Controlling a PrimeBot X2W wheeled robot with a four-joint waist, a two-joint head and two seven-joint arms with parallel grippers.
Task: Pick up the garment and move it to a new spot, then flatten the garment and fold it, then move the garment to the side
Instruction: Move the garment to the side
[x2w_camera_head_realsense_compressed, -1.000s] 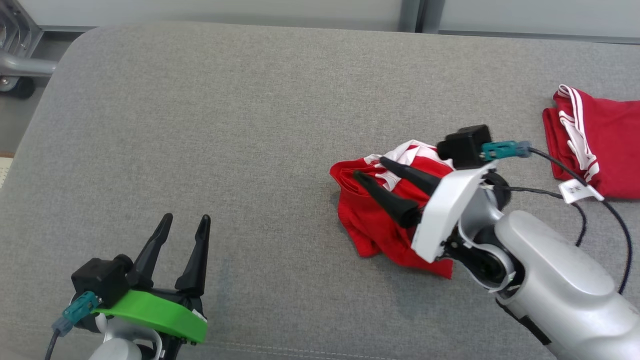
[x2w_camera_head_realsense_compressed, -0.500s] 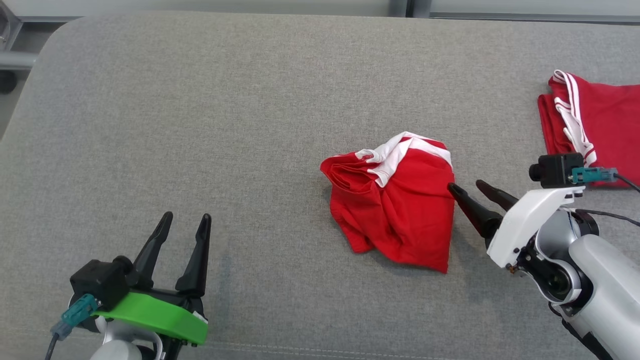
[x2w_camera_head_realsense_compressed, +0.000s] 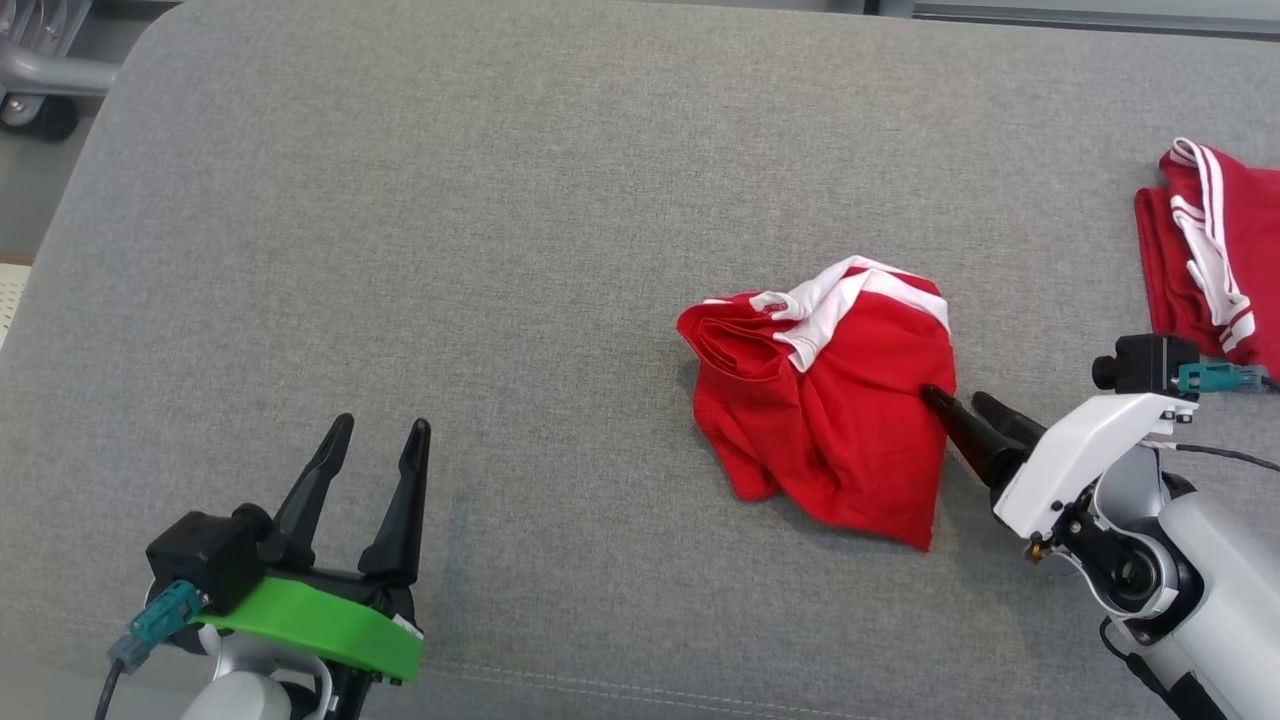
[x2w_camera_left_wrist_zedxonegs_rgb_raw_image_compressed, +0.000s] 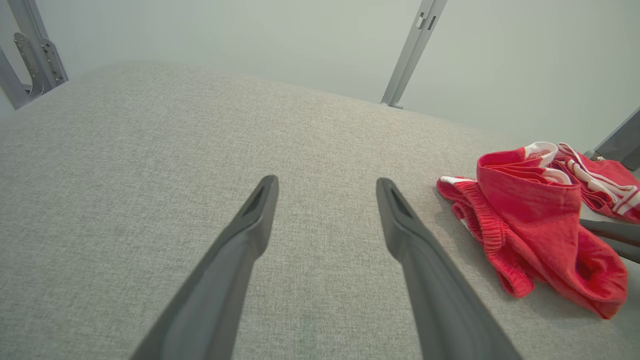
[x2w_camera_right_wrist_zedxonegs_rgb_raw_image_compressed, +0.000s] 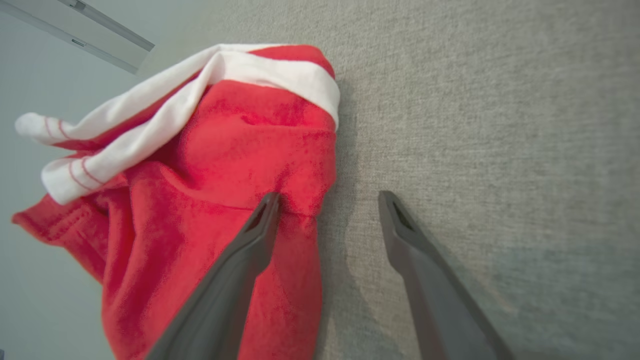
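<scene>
Two grippers, both spread wide with nothing held. Left gripper (x2w_camera_head_realsense_compressed: 383, 425) sits at lower left of the head view, well apart from the work; its own wrist view shows the fingers parted over bare grey cushion (x2w_camera_head_realsense_compressed: 450, 200). Right gripper (x2w_camera_head_realsense_compressed: 955, 395) is at lower right, pointing up-left at the red garment (x2w_camera_head_realsense_compressed: 830, 410), which lies crumpled just right of centre on the cushion. In the right wrist view one finger lies over the garment's edge and the other over bare cushion, so the jaws straddle that edge; cannot tell whether either tip touches cloth. Risks, as I judge them: closing here may catch only a thin outer layer, and the cloth could slip out on lifting or come up as an unbalanced bunch, which would make flattening harder. Pressing too low could pinch the cushion fabric along with the cloth. A second red garment (x2w_camera_head_realsense_compressed: 1205, 260) lies folded at the upper right edge, near the right arm, and a wide swing could drag it. Garment appearance: bright red, soft knit, deep creases, heaped into a rough wedge; a broad white band with thin red lines folds across its upper part, and a gathered elastic hem shows in the left wrist view, so probably sports shorts.
</scene>
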